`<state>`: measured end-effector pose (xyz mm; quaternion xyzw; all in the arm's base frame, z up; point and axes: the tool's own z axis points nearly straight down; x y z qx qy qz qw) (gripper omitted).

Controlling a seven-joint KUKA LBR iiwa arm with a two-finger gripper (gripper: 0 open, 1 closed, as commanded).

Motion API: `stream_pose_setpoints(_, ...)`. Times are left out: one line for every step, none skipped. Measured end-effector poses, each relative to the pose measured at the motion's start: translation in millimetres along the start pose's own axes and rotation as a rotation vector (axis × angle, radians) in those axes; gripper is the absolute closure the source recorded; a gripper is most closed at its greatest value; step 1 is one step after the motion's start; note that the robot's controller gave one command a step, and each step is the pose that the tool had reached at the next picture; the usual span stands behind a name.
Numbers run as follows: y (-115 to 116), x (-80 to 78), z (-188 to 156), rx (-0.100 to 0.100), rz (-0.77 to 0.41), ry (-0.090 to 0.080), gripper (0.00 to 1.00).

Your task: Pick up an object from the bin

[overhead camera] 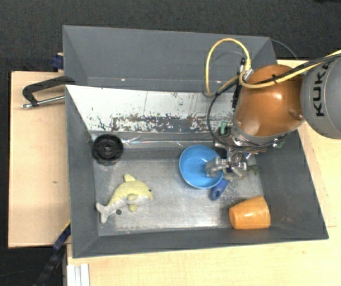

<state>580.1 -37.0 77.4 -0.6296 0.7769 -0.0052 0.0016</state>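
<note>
Camera view: pincer [229,167] at blue cup [193,163]

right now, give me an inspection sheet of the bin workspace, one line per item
surface: grey metal bin, floor bare between the things, back wall scuffed
job's things: blue cup with a handle, mid-floor, beneath the hand
clutter: orange cup on its side, view's lower right; pale yellow dolphin toy, lower left; black round cap, left by the back wall
hand: hand low over the blue cup's right rim
cables: yellow cable looping above the orange wrist cover
surroundings: dark floor around the bin
</note>
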Motion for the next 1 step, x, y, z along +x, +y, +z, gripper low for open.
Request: stream_pose_setpoints(-4.2,-1.1,-111.0,0.004,0.004,-0.009,1.00)
